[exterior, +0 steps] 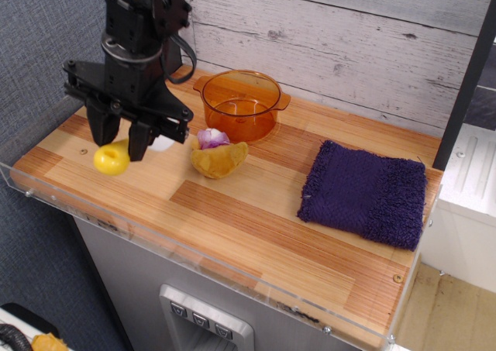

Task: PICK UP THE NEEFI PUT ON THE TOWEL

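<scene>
1. My black two-fingered gripper (118, 140) hangs above the left end of the wooden table (256, 211), fingers pointing down. They are clamped on the small toy knife with a chunky yellow plastic handle and short white-grey blade (114, 156).
2. The knife sits crosswise between my fingers. The yellow handle bulges out toward the camera on the left, and a bit of pale blade shows behind my right finger. I judge it is off the table, since it hangs at my fingertips above the wood.
3. I hold it by the middle, probably so the thick handle cannot tip it out of my grasp.
4. The thick, fuzzy dark purple-blue square towel (364, 191) lies flat at the right end of the table, well apart from me. Nothing rests on it.
5. Between us sit a tan lump topped with purple (219, 157) and, behind it, a clear orange plastic pot (241, 104).
6. The carry rightward needs enough height to pass over the lump.
</scene>
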Motion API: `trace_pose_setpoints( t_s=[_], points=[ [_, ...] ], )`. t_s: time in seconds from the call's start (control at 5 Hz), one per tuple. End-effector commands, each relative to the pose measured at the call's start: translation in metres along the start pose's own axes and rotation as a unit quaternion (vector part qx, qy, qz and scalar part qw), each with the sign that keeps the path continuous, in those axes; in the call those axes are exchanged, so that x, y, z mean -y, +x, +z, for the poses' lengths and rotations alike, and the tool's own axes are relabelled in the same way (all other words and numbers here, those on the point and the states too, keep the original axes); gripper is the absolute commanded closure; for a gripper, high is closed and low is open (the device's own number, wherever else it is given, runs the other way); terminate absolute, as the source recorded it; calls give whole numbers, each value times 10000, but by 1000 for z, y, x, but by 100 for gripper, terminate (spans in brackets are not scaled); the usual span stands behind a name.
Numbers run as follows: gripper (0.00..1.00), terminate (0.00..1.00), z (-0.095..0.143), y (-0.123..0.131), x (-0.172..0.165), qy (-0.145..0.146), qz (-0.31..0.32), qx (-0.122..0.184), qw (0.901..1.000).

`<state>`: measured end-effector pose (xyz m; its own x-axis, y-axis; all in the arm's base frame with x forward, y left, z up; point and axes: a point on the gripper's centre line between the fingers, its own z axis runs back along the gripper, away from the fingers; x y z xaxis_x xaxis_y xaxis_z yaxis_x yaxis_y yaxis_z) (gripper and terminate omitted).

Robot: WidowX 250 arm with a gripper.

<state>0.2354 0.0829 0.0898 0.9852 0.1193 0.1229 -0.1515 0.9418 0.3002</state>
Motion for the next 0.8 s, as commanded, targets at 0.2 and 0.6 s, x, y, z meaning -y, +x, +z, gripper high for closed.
trace_pose_setpoints(
  t_s=[0.2,0.6],
  points=[
    [100,0,35,25,36,-442,-1438,1015,9834],
    [100,0,43,37,85,-624,-2377,1126,9628]
  ],
)
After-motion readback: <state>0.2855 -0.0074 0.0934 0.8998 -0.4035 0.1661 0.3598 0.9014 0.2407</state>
